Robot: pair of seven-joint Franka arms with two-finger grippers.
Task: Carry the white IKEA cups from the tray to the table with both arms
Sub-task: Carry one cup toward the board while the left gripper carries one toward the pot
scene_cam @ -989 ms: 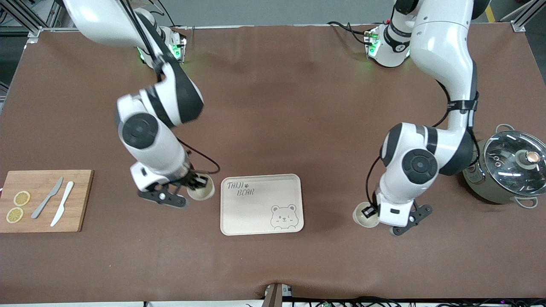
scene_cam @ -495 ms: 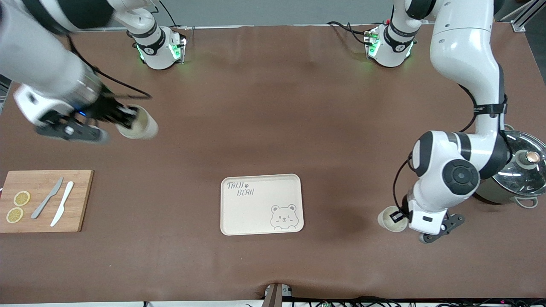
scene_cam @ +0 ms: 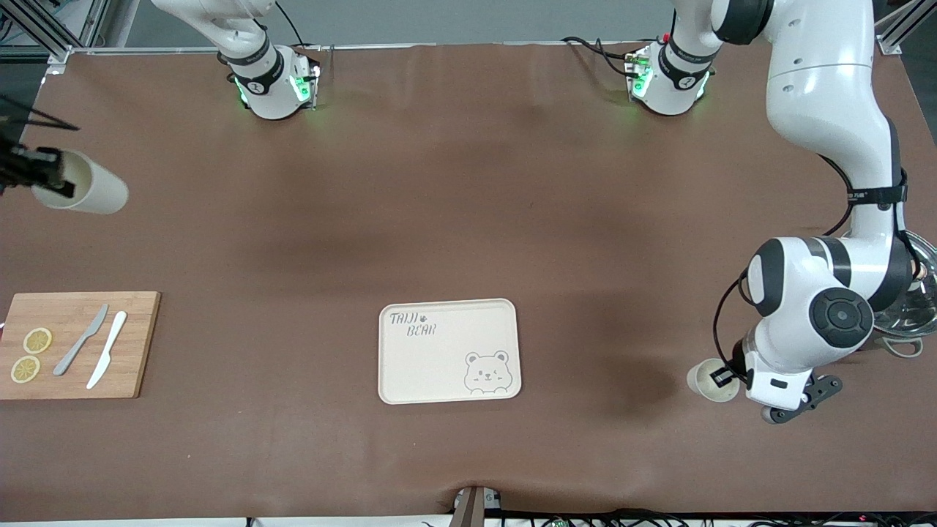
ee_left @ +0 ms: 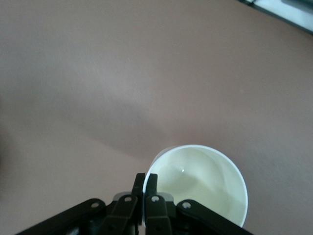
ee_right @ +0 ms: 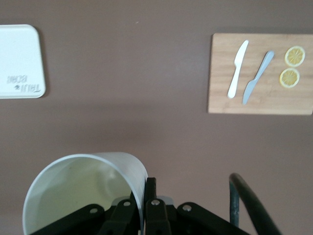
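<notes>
Left gripper (scene_cam: 723,378): fingers clamped on the rim of a white IKEA cup (scene_cam: 711,380), one finger inside the wall and one outside, as the left wrist view shows (ee_left: 145,192). This cup (ee_left: 199,183) is held upright, mouth up, over the brown table mat (scene_cam: 468,219), toward the left arm's end of the table, well apart from the bear-printed tray (scene_cam: 449,350); whether it touches the mat cannot be told. A lidded steel pot (scene_cam: 908,300) lies beside the left arm's elbow, partly hidden by it.

Right gripper (scene_cam: 29,172): at the edge of the front view, up in the air over the right arm's end of the table, fingers closed on the rim of the second white IKEA cup (scene_cam: 84,192). That cup is tilted. In the right wrist view the gripper (ee_right: 145,196) pinches the cup wall (ee_right: 83,188).

Below it lie a wooden cutting board (scene_cam: 73,344) carrying a grey knife (scene_cam: 80,339), a white knife (scene_cam: 107,348) and two lemon slices (scene_cam: 36,340).
</notes>
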